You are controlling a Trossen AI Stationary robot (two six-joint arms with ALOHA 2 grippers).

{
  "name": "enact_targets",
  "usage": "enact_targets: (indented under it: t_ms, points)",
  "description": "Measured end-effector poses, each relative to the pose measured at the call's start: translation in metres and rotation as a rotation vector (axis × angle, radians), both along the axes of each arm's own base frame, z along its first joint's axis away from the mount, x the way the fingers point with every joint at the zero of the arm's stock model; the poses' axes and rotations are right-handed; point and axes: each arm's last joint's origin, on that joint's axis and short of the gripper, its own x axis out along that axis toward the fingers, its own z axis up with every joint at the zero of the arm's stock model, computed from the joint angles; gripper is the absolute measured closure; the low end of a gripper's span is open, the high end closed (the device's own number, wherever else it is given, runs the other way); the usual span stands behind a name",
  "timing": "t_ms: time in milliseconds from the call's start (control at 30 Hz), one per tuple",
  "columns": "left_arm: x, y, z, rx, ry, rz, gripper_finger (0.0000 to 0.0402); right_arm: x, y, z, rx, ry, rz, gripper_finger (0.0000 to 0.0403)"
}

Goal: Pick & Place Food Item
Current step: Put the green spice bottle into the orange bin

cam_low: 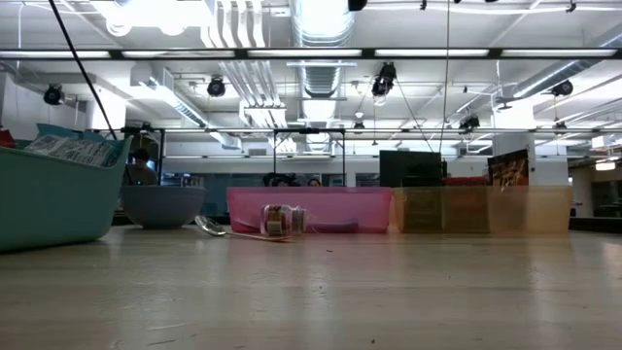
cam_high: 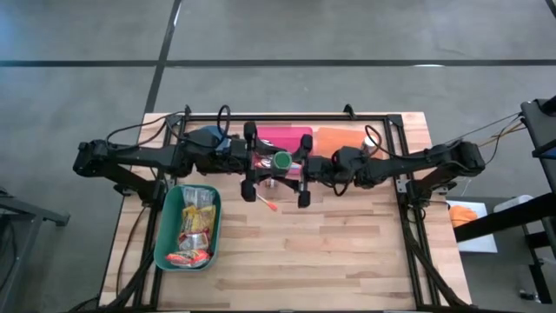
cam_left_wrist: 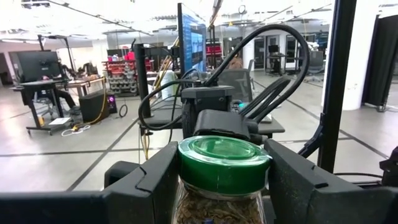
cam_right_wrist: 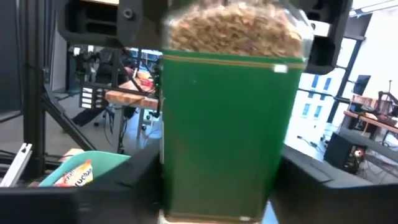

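High view: both grippers meet mid-table at jar (cam_high: 281,161).

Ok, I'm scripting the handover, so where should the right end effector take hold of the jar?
On its green-labelled lower body, with the right end effector coming in level, opposite the left end effector. The jar is upright, lid up, and the left one clamps the glass just under the lid, leaving only the lower part free.
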Motion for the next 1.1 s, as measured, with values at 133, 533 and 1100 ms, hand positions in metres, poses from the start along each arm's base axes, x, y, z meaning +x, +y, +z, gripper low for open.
enact_targets:
  t_ms: [133,533,1100]
  points:
    - [0.000,0.000,0.000,0.011,0.000,-0.005,0.0216,-0.001,0.000,0.002,0.002,-0.004,-0.007,0.0216]
    - [0.000,-0.002,-0.010,0.004,0.104,-0.065,0.0071,-0.001,0.000,0.000,-0.017,0.021,-0.006,0.0216]
    - [0.002,-0.002,-0.019,0.045,0.161,-0.067,0.0159,-0.001,0.004,0.004,-0.025,0.001,0.096,0.0216]
